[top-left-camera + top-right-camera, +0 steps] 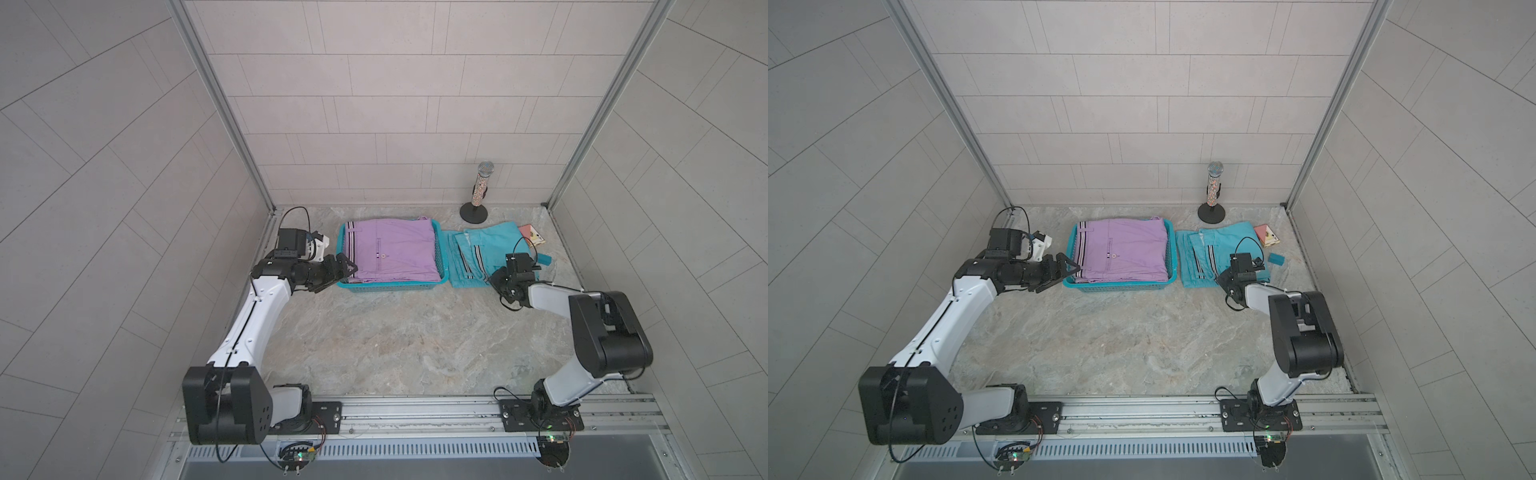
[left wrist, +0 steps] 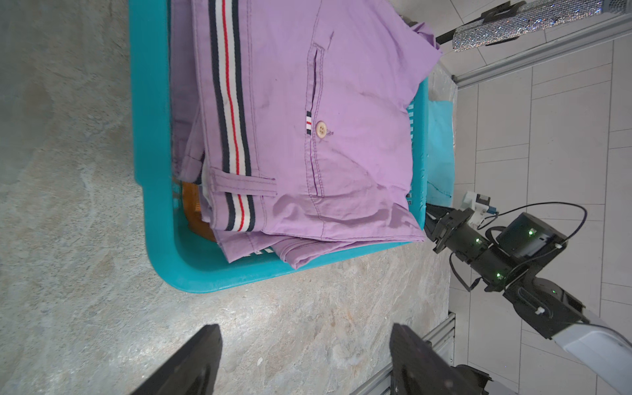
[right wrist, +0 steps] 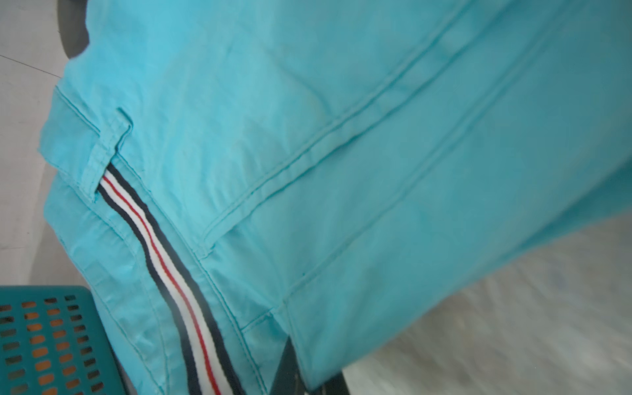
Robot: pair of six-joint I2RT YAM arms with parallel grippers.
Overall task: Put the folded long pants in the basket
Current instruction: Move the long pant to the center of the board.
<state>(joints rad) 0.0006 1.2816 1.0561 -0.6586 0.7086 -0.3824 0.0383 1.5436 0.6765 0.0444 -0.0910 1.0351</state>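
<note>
Turquoise pants (image 1: 478, 245) lie folded flat on the counter (image 1: 395, 345), touching the right side of the basket (image 1: 395, 286) and not in it. The basket holds lilac pants (image 1: 395, 249) on top; the left wrist view shows an orange pair (image 2: 196, 212) under them. Right end effector (image 3: 311, 383) is pressed together, pinching the near edge of the turquoise pair. I cannot tell how many layers it has caught. Risks: a one-edge pinch may take only the upper layers, so the fold could open and trail on lifting. A low carry could snag cloth on the basket rim or shove the basket. The stack is already about rim height and the lilac hem laps the near rim, so another pair may slide off. Right arm reaches forward, wrist pitched down onto the cloth. Left arm is stretched to the basket's left end, with the left end effector (image 1: 345, 270) spread, empty and just beside the rim.
</note>
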